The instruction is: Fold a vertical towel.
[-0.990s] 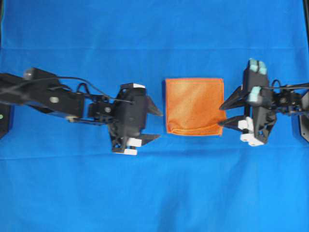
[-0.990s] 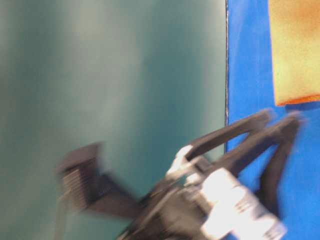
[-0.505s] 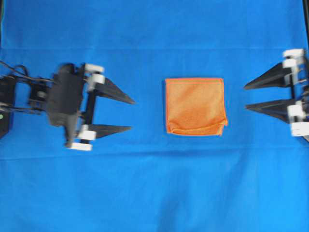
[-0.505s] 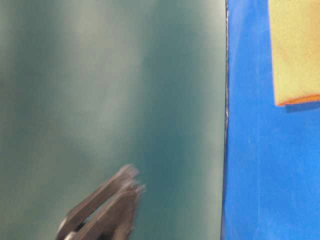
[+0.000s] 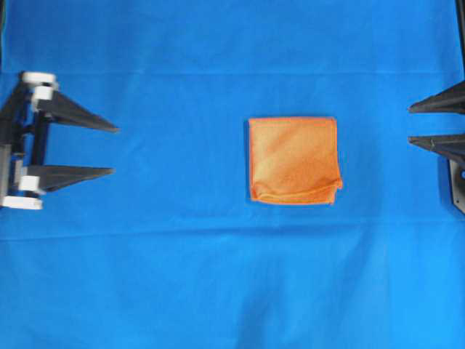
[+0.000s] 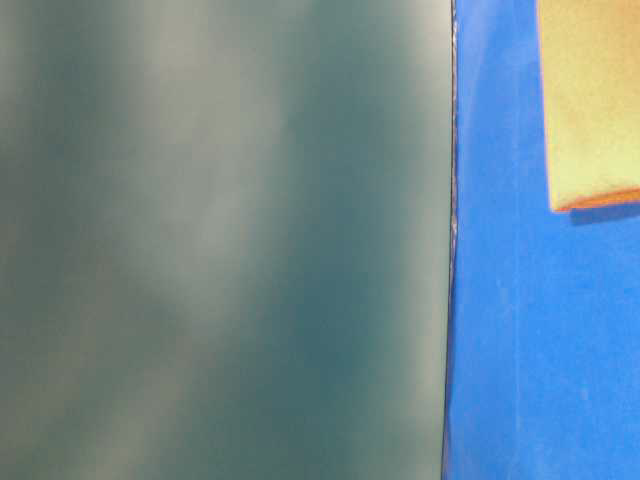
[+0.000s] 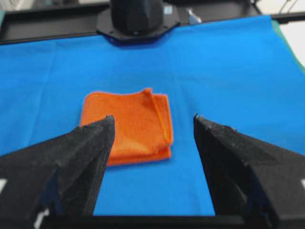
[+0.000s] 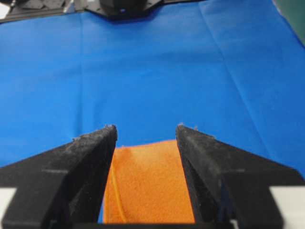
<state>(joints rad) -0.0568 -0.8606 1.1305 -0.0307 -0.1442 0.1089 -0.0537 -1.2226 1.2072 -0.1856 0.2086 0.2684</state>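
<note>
both arms pulled back from towel [image 5: 293, 160]; left gripper [image 5: 109, 150] and right gripper [image 5: 413, 123] fingers wide open, empty, well clear either side.

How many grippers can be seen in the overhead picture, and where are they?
2. The left gripper is at the left edge, open and empty. The right gripper is at the right edge, open, partly cut off. The orange towel lies folded between them, touched by neither.

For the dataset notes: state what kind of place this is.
Probably a lab robot workcell: two open end effectors, left and right, face an orange towel on a blue sheet, with an arm base mounted behind.
</note>
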